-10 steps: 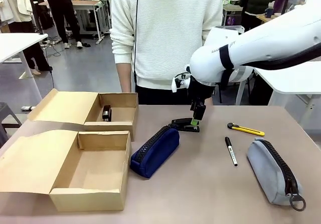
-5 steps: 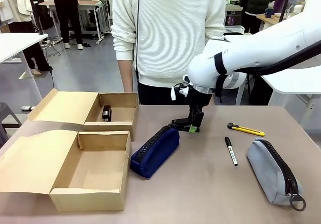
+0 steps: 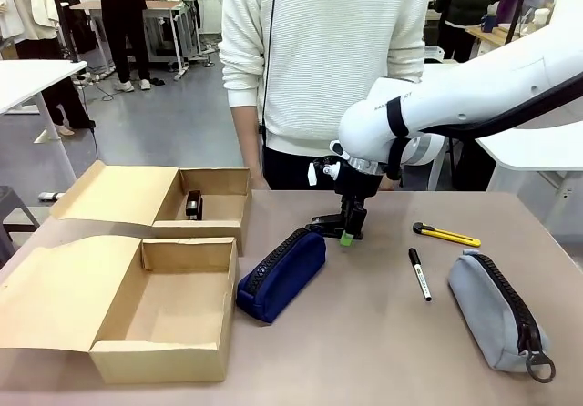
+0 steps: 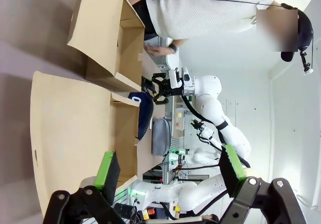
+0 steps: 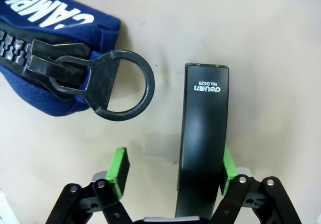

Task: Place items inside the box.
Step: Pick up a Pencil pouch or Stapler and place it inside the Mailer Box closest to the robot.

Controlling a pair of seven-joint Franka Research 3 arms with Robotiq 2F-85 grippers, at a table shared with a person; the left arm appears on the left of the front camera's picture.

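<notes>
A black stapler lies on the table just beyond the navy zip pouch. My right gripper is down at it, open. In the right wrist view the stapler lies between the green pads: the right pad touches its side and the left pad stands apart. The pouch's ring pull lies just left of it. A second stapler sits in the far cardboard box. The black marker and grey pouch lie to the right. My left gripper is open and holds nothing.
An empty nearer cardboard box with its flap open stands at the front left. A yellow utility knife lies at the back right. A person in a white sweater stands at the far edge, close behind the right arm.
My right gripper has come down from above the stapler and now straddles it. The person has shifted to the right.
</notes>
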